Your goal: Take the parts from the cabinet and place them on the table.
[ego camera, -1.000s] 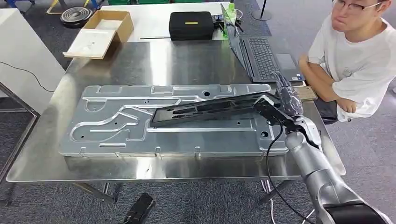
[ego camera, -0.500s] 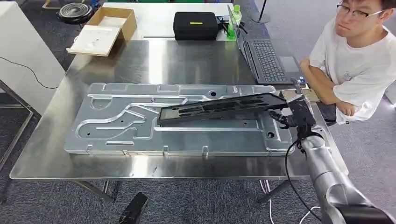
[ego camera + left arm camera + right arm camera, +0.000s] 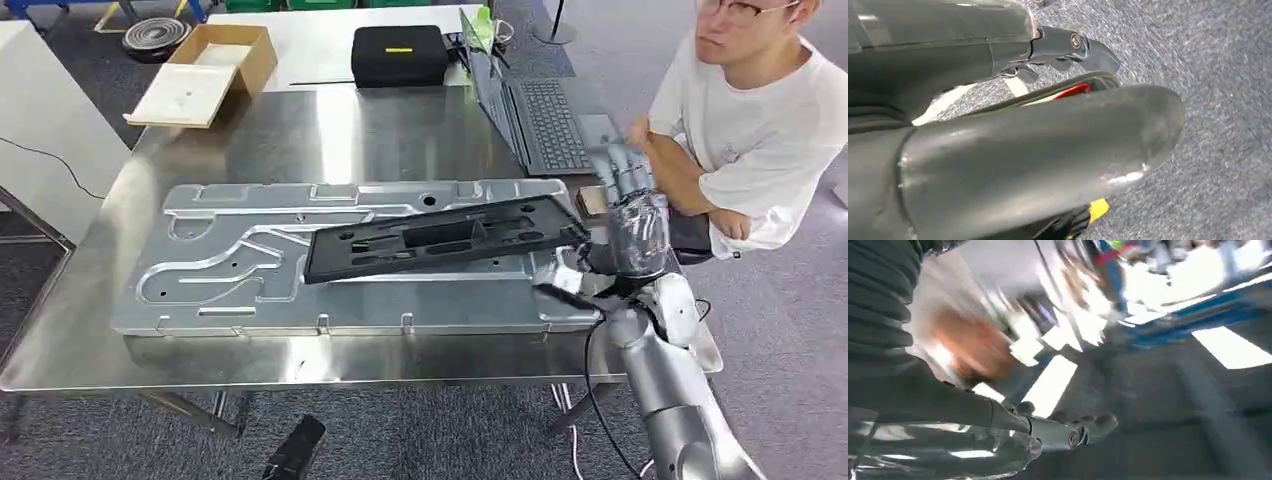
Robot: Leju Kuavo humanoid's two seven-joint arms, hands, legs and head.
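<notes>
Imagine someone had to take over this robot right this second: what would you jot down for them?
Right hand: lifted off the table, fingers spread, holding nothing; blurred.
Left hand: hanging over grey carpet, nothing visibly in it; fingers look curled, state unclear.
Black part: lying on the large silver panel, which lies on the steel table.
Done: both parts are on the table.
Left: can't tell; the cabinet isn't in sight.
Note: a person sits at the table's far right corner, close to the right hand.
</notes>
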